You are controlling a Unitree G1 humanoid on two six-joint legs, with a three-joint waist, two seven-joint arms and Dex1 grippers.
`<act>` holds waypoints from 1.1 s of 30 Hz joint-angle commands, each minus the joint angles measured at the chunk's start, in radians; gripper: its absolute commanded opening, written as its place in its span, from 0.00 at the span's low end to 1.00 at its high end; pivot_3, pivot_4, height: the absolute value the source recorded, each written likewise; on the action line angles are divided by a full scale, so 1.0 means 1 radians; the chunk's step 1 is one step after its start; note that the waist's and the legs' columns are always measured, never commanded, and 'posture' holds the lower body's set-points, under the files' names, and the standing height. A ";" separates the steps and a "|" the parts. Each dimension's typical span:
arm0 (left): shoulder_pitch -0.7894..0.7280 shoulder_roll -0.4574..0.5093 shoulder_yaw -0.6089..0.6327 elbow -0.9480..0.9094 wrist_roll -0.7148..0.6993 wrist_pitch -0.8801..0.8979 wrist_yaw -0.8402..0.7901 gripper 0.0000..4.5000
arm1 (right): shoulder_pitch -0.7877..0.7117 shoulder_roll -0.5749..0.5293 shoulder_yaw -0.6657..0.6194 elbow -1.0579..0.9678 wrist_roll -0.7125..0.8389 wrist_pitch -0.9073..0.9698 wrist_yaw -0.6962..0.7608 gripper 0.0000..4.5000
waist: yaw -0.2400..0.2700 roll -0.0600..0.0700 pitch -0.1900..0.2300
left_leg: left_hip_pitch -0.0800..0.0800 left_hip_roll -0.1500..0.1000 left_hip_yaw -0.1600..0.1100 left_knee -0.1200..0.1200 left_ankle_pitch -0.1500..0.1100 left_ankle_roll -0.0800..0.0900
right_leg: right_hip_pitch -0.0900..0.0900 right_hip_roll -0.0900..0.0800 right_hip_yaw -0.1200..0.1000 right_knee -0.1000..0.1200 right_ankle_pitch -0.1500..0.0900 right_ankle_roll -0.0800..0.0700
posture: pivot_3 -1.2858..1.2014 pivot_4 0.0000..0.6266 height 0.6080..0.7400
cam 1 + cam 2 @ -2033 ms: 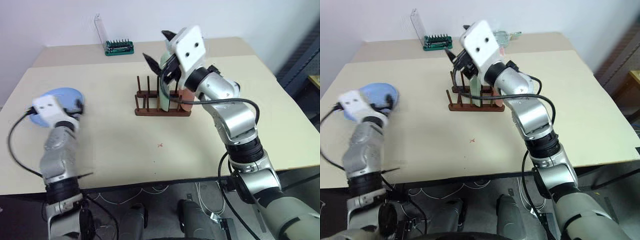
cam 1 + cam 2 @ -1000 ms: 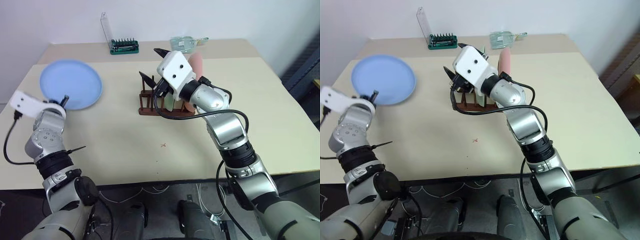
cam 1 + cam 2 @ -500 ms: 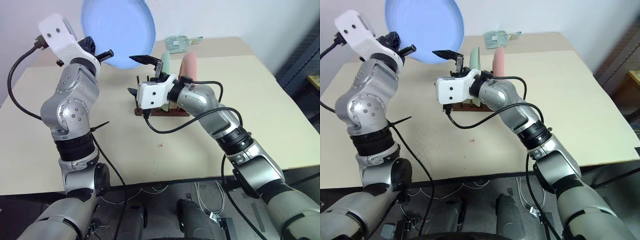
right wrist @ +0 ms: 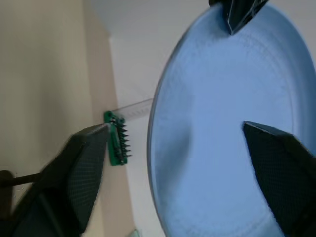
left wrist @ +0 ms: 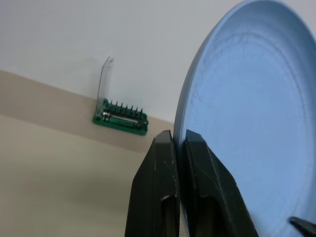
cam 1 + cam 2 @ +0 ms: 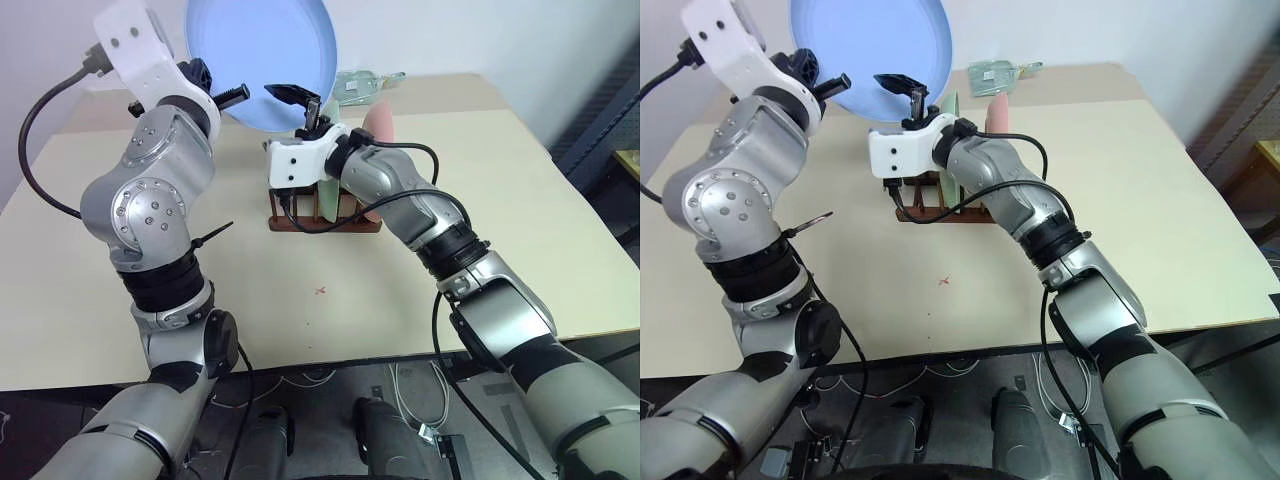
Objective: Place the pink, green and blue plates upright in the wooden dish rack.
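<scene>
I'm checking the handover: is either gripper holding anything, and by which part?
The left gripper is shut on the blue plate, pinching its rim. The right gripper is open around the plate's edge, not yet gripping.

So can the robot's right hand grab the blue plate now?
Probably yes: the right gripper is open right at the blue plate, its fingers either side of the rim, while the left gripper holds it up.

Looks like a robot test lab: beige table (image 6: 560, 230), blank white wall (image 6: 480, 35), loose cables (image 6: 420, 385) on the floor.
</scene>
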 commanded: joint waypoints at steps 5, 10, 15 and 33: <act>-0.025 -0.001 0.020 -0.055 -0.003 -0.003 -0.024 0.00 | -0.033 0.008 -0.026 -0.017 -0.005 -0.003 -0.022 0.02 | 0.000 0.000 0.000 | 0.000 0.000 0.000 0.000 0.000 0.000 | 0.000 0.000 0.000 0.000 0.000 0.000 | 0.52 0.24 1.00; -0.026 -0.024 0.040 -0.058 -0.023 -0.042 -0.046 0.07 | -0.023 0.005 -0.027 -0.032 -0.015 0.002 -0.029 0.00 | 0.000 0.000 0.000 | 0.000 0.000 0.000 0.000 0.000 0.000 | 0.000 0.000 0.000 0.000 0.000 0.000 | 0.52 0.24 1.00; -0.056 -0.047 0.115 -0.058 -0.065 -0.173 -0.076 0.58 | -0.014 0.006 -0.028 -0.041 -0.011 0.001 -0.023 0.00 | -0.001 0.000 0.000 | 0.000 0.000 0.000 0.000 0.000 0.000 | 0.000 0.000 0.000 0.000 0.000 0.000 | 0.52 0.24 1.00; 0.438 0.440 0.091 0.201 0.233 -0.450 -0.370 0.85 | 0.092 0.116 -0.179 -0.251 0.336 0.062 0.112 0.00 | -0.006 0.001 0.000 | 0.001 0.000 0.000 -0.001 0.000 0.000 | 0.000 0.000 0.001 0.001 0.000 0.000 | 0.52 0.24 1.00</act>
